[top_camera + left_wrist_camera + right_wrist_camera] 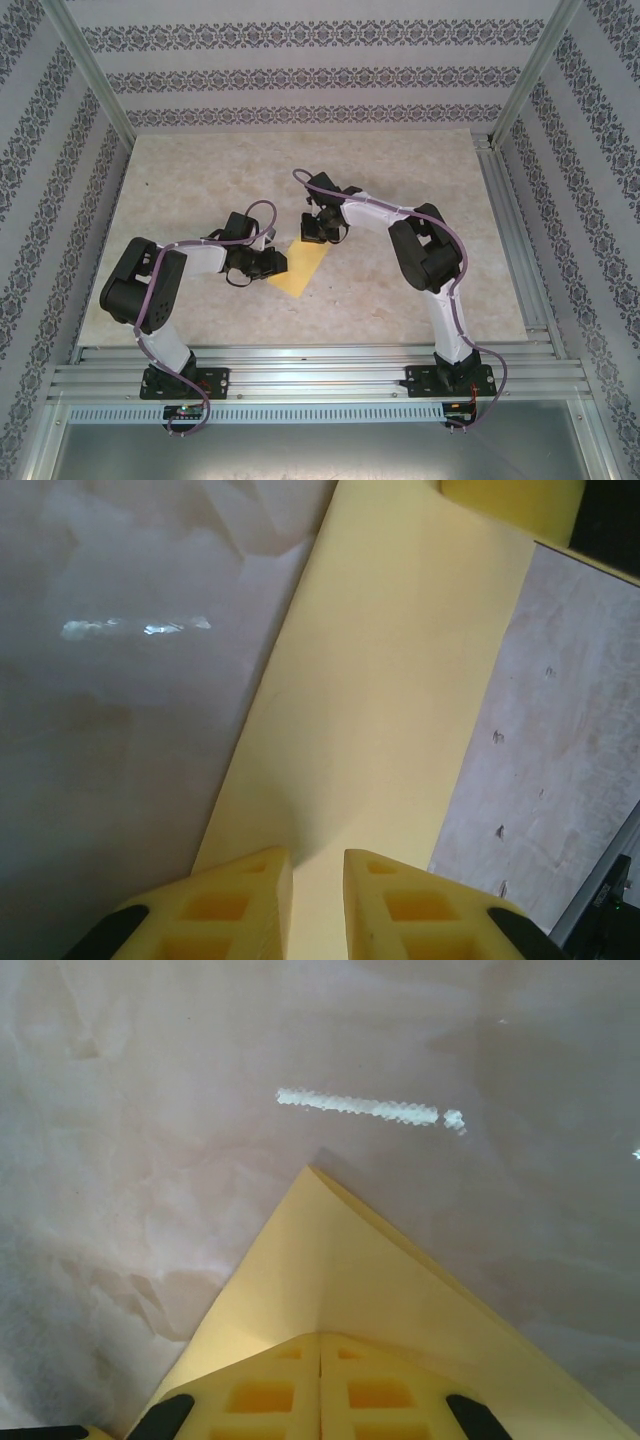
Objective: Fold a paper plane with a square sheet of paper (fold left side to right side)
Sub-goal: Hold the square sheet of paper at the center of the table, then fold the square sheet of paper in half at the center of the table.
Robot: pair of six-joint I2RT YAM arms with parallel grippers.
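Note:
The square sheet of paper (301, 268) lies folded in half on the beige tabletop, a narrow mustard-yellow strip running from lower left to upper right. My left gripper (272, 264) sits low at the strip's near-left end. In the left wrist view its yellow fingers (318, 855) stand a narrow gap apart over the paper (390, 680), with nothing pinched between them. My right gripper (318, 232) is at the far corner. Seen from the right wrist, its jaws (320, 1336) are shut tight, tips down on the paper (340, 1260), whose double-layered corner points away.
Aluminium rails (320, 372) run along the near edge, where both arm bases are bolted. Another rail (510, 230) lines the right side. Patterned walls and slanted frame posts (90, 70) enclose the table (200, 180).

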